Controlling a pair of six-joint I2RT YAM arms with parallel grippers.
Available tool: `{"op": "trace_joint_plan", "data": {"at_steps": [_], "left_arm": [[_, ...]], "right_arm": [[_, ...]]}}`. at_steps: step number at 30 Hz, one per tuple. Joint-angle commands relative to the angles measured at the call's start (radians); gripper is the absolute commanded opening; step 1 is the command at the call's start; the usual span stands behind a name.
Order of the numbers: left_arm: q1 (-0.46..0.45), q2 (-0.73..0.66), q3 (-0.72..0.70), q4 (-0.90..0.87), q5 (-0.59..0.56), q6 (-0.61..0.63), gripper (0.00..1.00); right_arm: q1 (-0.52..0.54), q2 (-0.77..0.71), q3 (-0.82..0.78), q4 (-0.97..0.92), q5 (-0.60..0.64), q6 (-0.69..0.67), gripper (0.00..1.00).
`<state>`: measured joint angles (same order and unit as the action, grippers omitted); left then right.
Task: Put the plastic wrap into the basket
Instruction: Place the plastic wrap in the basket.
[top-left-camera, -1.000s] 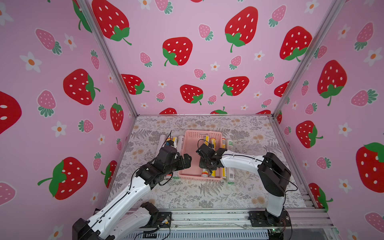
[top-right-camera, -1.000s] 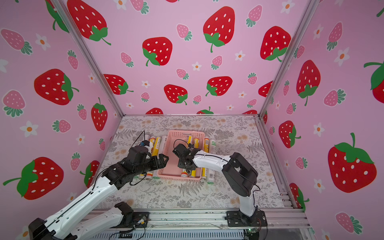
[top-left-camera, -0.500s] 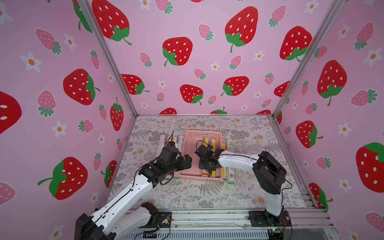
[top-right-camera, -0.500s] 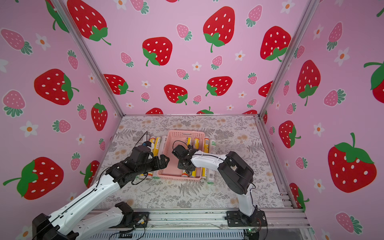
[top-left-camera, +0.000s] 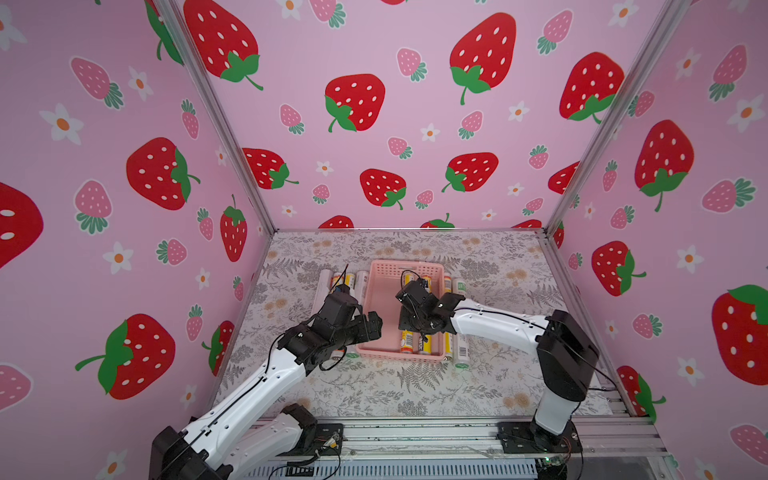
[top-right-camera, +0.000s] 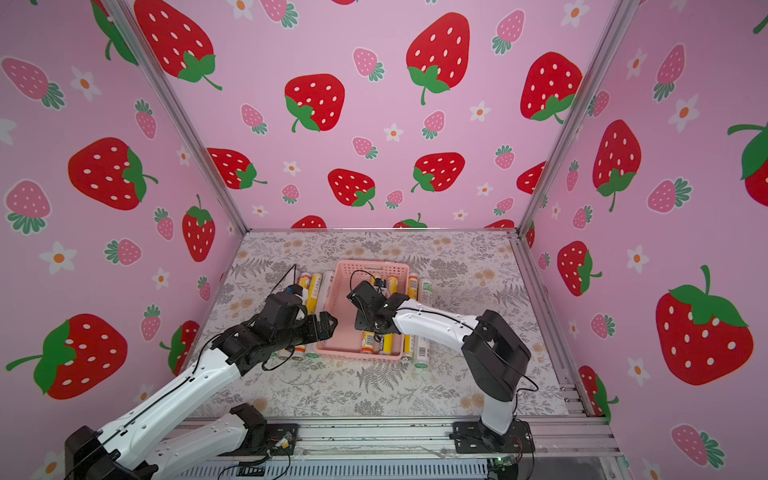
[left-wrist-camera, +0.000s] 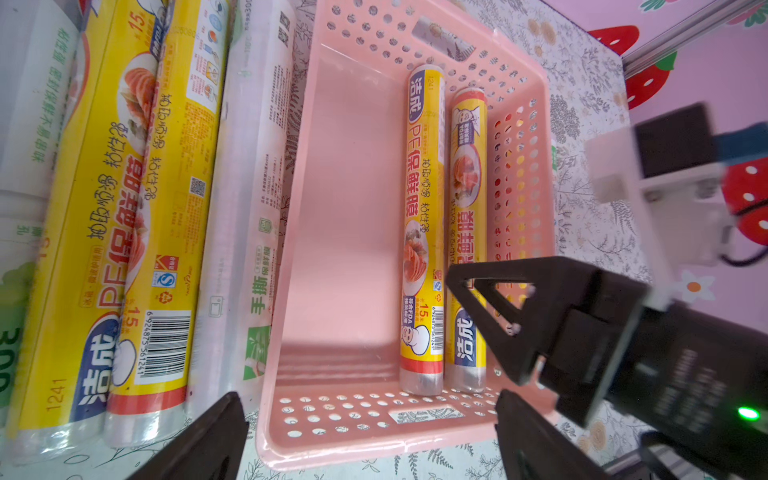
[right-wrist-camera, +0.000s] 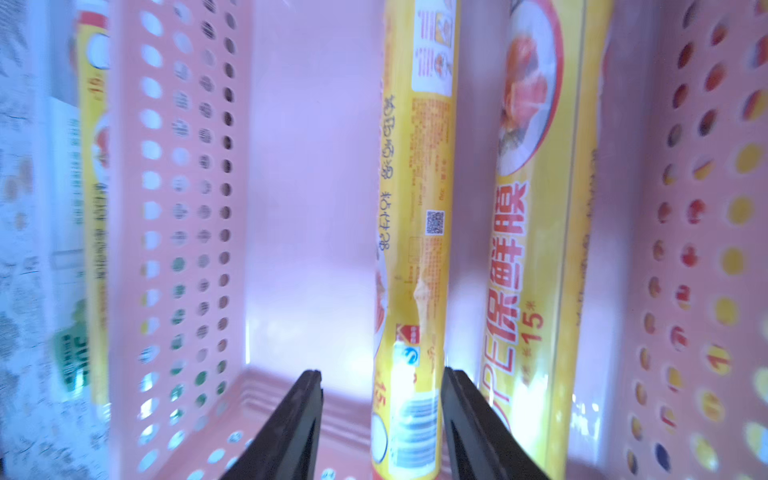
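The pink basket (top-left-camera: 376, 353) (top-right-camera: 336, 353) (left-wrist-camera: 349, 208) (right-wrist-camera: 183, 208) stands mid-table. Two yellow plastic wrap rolls (left-wrist-camera: 422, 232) (left-wrist-camera: 467, 199) lie in it along its right wall. My right gripper (top-left-camera: 417, 330) (right-wrist-camera: 380, 374) is down inside the basket, open, straddling the inner yellow roll (right-wrist-camera: 415, 208); one finger stands clear of it. The second roll (right-wrist-camera: 540, 208) lies beside it. My left gripper (top-left-camera: 372, 326) (left-wrist-camera: 368, 397) hangs open and empty over the basket's near left corner. More rolls (left-wrist-camera: 104, 208) (left-wrist-camera: 174, 187) (left-wrist-camera: 249, 208) lie left of the basket.
Outside the basket's right wall lie a yellow roll (top-left-camera: 448, 345) and a white roll with green print (top-left-camera: 460, 349). The left-side rolls (top-right-camera: 313, 286) lie parallel, tight against the basket. Floral table cover (top-left-camera: 415, 386) runs to pink strawberry walls on three sides.
My right gripper's jaws have parted from the yellow roll, which now rests on the basket floor. The left arm has shifted slightly near the basket's corner, still open.
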<state>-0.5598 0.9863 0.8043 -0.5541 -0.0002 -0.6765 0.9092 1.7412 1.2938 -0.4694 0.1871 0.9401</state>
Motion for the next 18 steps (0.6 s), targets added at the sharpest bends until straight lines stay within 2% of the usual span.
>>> {"op": "trace_joint_plan", "data": {"at_steps": [1,4,5,8,14,18], "left_arm": [[0.005,0.013,0.083,-0.099,-0.011,0.026,0.98],[0.005,0.019,0.133,-0.195,-0.018,0.076,0.97],[0.005,0.02,0.145,-0.229,-0.039,0.085,0.97],[0.005,0.028,0.161,-0.29,-0.077,0.08,0.97],[0.005,0.019,0.139,-0.25,-0.044,0.02,0.9],[0.005,0.033,0.155,-0.256,-0.115,-0.009,0.89]], "right_arm": [[0.003,-0.115,-0.046,-0.012,0.045,-0.049,0.51],[0.0,-0.221,-0.12,-0.028,0.081,-0.076,0.51],[-0.005,-0.258,-0.156,-0.029,0.086,-0.083,0.57],[-0.021,-0.354,-0.243,-0.045,0.076,-0.113,0.58],[-0.063,-0.487,-0.349,-0.104,0.064,-0.161,0.58],[-0.084,-0.534,-0.411,-0.109,0.055,-0.169,0.58]]}}
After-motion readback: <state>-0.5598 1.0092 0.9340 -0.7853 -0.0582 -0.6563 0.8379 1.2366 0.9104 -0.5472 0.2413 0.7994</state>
